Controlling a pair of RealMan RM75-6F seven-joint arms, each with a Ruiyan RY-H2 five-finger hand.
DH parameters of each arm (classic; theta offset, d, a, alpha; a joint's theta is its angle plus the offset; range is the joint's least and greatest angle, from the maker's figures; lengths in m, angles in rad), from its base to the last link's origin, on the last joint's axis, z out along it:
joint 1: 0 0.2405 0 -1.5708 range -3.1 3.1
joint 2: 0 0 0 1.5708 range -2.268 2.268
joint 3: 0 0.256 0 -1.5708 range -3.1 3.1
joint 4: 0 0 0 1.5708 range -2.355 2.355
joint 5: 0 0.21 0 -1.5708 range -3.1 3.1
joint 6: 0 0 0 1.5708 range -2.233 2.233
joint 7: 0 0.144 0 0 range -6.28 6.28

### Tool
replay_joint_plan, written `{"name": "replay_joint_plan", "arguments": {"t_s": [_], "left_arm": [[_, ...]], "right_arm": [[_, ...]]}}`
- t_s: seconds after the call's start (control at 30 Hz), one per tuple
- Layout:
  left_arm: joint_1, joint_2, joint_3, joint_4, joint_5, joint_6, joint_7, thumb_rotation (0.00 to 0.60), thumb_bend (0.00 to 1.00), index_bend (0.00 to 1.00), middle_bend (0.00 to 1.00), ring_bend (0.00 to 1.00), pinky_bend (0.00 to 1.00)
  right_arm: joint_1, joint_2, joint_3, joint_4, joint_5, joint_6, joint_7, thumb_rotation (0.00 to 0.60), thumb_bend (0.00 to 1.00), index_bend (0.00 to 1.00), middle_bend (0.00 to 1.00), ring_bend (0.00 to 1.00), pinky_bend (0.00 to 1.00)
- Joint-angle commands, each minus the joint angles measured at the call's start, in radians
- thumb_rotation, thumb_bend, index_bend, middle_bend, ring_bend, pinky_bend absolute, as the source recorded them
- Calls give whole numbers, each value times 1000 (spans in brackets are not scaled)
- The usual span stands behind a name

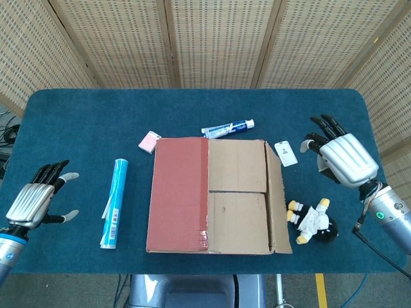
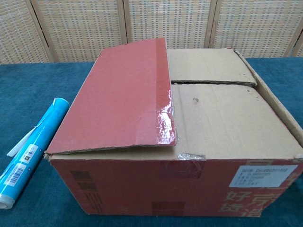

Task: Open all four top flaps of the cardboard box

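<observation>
Both hands empty, fingers spread: right robot hand (image 1: 343, 157), left robot hand (image 1: 35, 200). Hook the red flap (image 1: 178, 194) free edge with your left and fold it fully outward; it looks springy

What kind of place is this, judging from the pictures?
Probably a robot test station indoors: a table under blue cloth, perforated screen panels behind it, and a staged cardboard box with small props.

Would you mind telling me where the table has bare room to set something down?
Bare cloth lies between the blue roll and the left hand, and along the far edge behind the toothpaste tube. Right of the cardboard box it is crowded: card, plush toy, right hand.
</observation>
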Motion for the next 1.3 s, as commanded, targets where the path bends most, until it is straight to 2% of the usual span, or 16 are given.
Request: {"name": "replay_joint_plan", "arguments": {"t_s": [0.03,0.2,0.47,0.53,0.63,0.73,0.9,1.0,1.1,1.3], "left_arm": [[-23,19,-10,-5,45,-11,-29,503,151,169,0,0,0],[-101,72,-39,-3,173,-55,-139,503,113,158,0,0,0],[-204,109,-59,20,287,-123,-297,510,73,157,0,0,0],[-237,117,-63,25,320,-143,-332,510,65,157,0,0,0],[-304,118,-79,33,356,-186,-394,512,52,157,0,0,0],[-350,115,-86,44,370,-216,-447,540,39,157,0,0,0],[-436,101,-99,66,389,-272,-527,491,30,157,0,0,0],[-507,94,-102,75,407,-334,-581,452,43,163,0,0,0],[-566,83,-102,84,418,-384,-623,368,64,171,0,0,0],[-696,49,-97,98,457,-479,-673,331,147,172,0,0,0]], "right_arm": [[-17,-17,-5,-3,16,13,-30,600,1000,288,261,0,0],[-63,-72,-6,-31,87,55,-132,600,1000,187,168,0,0],[-98,-116,-7,-78,176,73,-238,600,994,137,69,0,0],[-108,-129,-7,-90,202,78,-264,600,965,127,54,0,0],[-129,-148,-10,-106,251,96,-313,600,858,105,36,0,0],[-142,-163,-11,-114,278,111,-345,600,764,90,28,0,0],[-170,-183,-16,-120,298,138,-360,600,672,89,27,0,0],[-186,-195,-25,-117,299,146,-366,600,672,88,27,0,0],[-197,-198,-31,-115,298,149,-370,600,672,88,27,0,0],[-220,-212,-39,-105,285,165,-370,600,672,85,27,0,0]]}}
